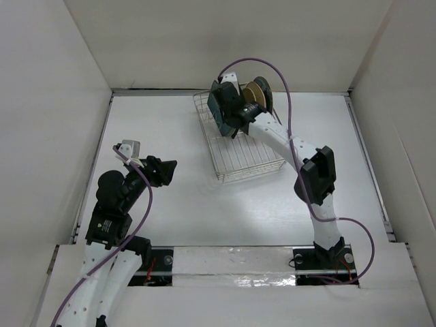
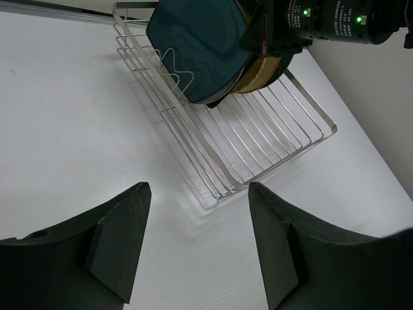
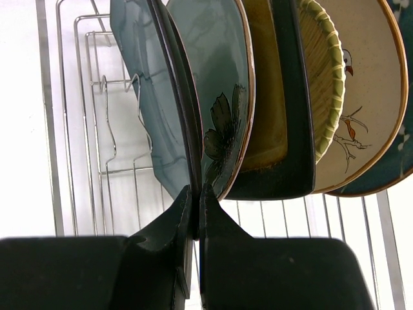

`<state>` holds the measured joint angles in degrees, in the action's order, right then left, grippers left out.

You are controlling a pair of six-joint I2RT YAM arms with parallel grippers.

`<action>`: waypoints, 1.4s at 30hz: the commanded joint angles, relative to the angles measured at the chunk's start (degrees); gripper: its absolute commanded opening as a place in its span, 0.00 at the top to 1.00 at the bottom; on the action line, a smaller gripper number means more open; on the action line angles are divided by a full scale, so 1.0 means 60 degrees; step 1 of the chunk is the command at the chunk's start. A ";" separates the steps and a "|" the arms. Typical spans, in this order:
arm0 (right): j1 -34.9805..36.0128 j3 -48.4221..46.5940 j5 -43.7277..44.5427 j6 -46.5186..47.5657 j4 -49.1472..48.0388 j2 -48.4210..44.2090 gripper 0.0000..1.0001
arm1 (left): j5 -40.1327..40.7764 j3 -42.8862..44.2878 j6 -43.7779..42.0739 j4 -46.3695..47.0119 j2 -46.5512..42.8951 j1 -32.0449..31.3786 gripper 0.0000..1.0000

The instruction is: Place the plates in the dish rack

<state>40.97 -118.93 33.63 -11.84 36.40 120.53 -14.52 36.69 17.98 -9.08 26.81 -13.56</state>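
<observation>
- Tabletop (image 1: 170, 211), white, shows between the left gripper (image 1: 162, 170) and the dish rack (image 1: 253, 162), which are well apart. White walls (image 1: 54, 102) close it in on the left, far and right sides.
- At an angle, the dish rack sits right of centre with its far corner near the far wall. Its near part shows bare wires.
- Standing on edge, the plates (image 1: 255, 95) are packed together at the rack's far end.
- From its base at the near right, the right arm bends at an elbow right of the rack and slants far and left over it. The right gripper (image 1: 225, 112) is at the left end of the plate row, jaws clenched on the rim of the teal square plate (image 3: 145, 97).
- Folded near the left side, the left arm points its gripper right toward the rack, jaws released and wide, grasping nothing.
- Only the right wrist view shows the order of the row. Right of the held plate come a teal round plate (image 3: 219, 71) with a leaf, a black-rimmed yellow square plate (image 3: 274, 97), a ribbed yellow-green plate (image 3: 321, 77), a tan bird plate (image 3: 364, 97) and a dark teal plate (image 3: 403, 148) at the frame's edge.
- That view also shows a wire divider (image 3: 113, 129) standing left of the held plate.
- The left wrist view shows the rack's near rim and corner, with white surface between them and the spread fingers.
</observation>
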 commanded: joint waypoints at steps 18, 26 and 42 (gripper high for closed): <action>0.0173 -0.1448 -0.0242 -0.0298 -0.0337 0.0450 0.66 | -0.0026 0.0184 -0.0081 0.0356 0.0146 -0.0069 0.41; 0.0173 -0.1184 -0.0682 -0.0225 -0.1057 -0.0253 0.60 | 0.0091 0.0184 -0.0067 0.0312 0.0132 -0.0069 0.40; 0.0758 0.5870 -0.1355 0.0259 -0.6585 -0.5948 0.32 | 0.0282 0.0287 -0.0023 0.0239 0.0088 -0.0069 0.34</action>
<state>43.35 -91.20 27.77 -11.73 12.95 94.54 -13.26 36.69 18.02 -9.30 27.46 -13.56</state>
